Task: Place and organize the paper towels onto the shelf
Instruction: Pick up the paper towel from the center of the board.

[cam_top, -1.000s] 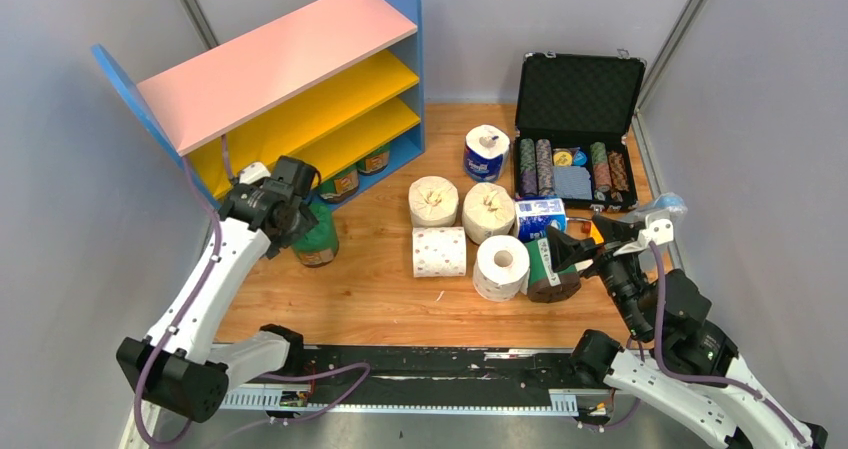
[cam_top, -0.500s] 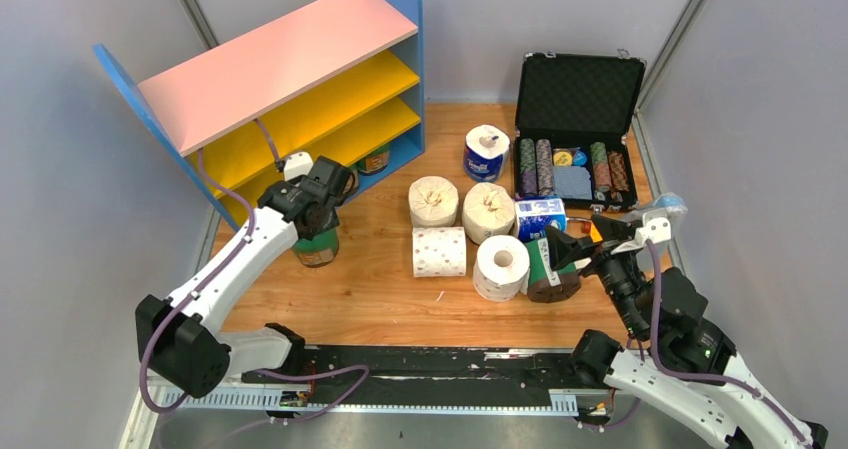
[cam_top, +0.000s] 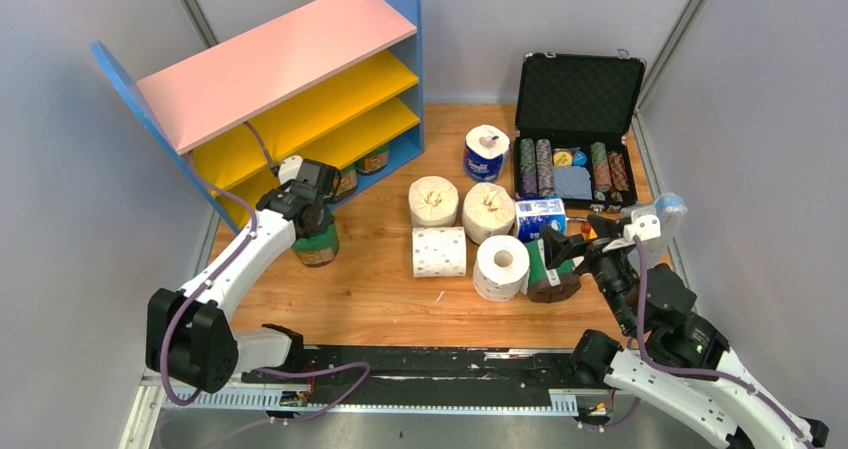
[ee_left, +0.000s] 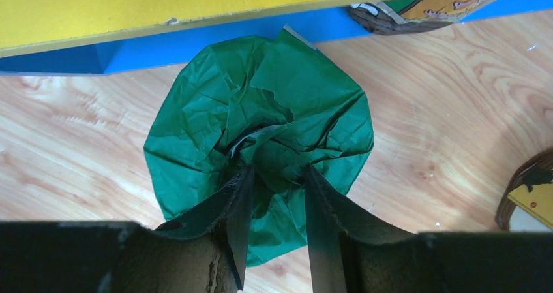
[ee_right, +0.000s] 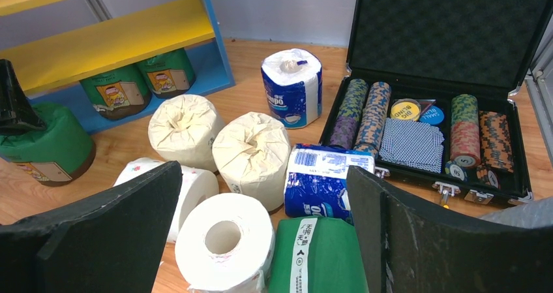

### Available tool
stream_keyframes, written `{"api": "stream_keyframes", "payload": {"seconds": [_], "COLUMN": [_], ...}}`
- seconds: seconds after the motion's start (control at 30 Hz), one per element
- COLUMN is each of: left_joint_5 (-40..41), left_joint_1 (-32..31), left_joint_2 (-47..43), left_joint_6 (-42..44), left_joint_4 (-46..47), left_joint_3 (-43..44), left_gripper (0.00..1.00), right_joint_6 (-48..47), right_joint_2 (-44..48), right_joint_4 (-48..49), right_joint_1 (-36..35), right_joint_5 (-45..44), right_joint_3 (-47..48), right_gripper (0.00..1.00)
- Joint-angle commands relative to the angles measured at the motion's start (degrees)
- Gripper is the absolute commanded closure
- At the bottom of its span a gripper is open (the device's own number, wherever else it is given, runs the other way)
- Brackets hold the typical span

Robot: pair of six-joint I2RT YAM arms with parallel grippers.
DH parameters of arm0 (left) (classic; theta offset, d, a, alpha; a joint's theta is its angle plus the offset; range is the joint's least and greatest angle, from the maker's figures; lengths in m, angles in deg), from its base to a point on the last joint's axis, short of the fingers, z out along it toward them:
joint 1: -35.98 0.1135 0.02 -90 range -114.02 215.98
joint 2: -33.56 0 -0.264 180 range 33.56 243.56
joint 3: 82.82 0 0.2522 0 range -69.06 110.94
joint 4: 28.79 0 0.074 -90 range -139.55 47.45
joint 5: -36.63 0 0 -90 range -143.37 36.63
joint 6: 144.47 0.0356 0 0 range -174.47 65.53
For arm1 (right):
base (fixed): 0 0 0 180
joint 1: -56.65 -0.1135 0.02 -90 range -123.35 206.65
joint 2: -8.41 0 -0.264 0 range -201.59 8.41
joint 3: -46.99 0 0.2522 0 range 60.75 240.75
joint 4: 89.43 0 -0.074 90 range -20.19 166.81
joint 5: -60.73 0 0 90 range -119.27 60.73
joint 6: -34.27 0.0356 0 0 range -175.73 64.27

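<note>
A green-wrapped paper towel roll (cam_top: 316, 243) (ee_left: 261, 104) stands upright on the table just in front of the shelf (cam_top: 280, 59). My left gripper (cam_top: 305, 207) (ee_left: 274, 172) is directly above it, jaws narrowed and pinching the wrap's crumpled top. Two more green rolls (cam_top: 345, 182) (ee_right: 117, 91) sit on the bottom shelf board. My right gripper (cam_top: 560, 249) (ee_right: 264, 175) hangs wide open and holds nothing, above a green roll lying on its side (ee_right: 326, 254) and a bare white roll (ee_right: 225, 241). Cream rolls (cam_top: 433, 201) and blue-white rolls (cam_top: 487, 152) stand mid-table.
An open black case (cam_top: 580, 129) with poker chip stacks sits at the back right. A white patterned roll (cam_top: 439, 252) lies on its side near the middle. Grey walls close in on both sides, and the shelf's blue bottom board (ee_left: 195, 48) is right behind the pinched roll.
My left gripper swung from beside the standing green roll to above it, and its jaws narrowed onto the wrap's top. The right arm shifted only slightly.
</note>
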Motion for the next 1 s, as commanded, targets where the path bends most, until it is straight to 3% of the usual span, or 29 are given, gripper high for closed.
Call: {"api": "stream_keyframes", "payload": {"seconds": [0.0, 0.17, 0.37, 0.5, 0.97], "left_joint_5": [-3.16, -3.52, -5.06, -6.86, -0.44], "left_joint_1": [3.54, 4.45, 4.4, 3.45, -6.17], "left_joint_2": [0.07, -2.26, -4.94, -5.81, -3.16], "left_joint_6": [1.33, 3.93, 8.04, 10.18, 15.69], "left_joint_4": [8.09, 9.79, 3.59, -0.6, -5.59], "left_joint_3": [-1.82, -1.46, 3.77, 6.17, 9.62], "left_gripper": [0.58, 0.56, 0.39, 0.32, 0.28], "right_joint_6": [-0.73, -0.73, -0.89, -1.08, -1.19], "right_joint_2": [-0.57, -0.81, -0.83, -0.8, -1.95], "right_joint_4": [1.88, 1.99, 2.01, 2.08, 2.13], "right_joint_1": [0.17, 0.17, 0.19, 0.16, 0.17], "right_joint_5": [-1.12, -1.01, -0.8, -1.05, -1.68], "right_joint_3": [-0.11, -0.04, -0.04, -0.05, 0.05], "right_gripper": [0.0, 0.0, 0.0, 0.0, 0.0]}}
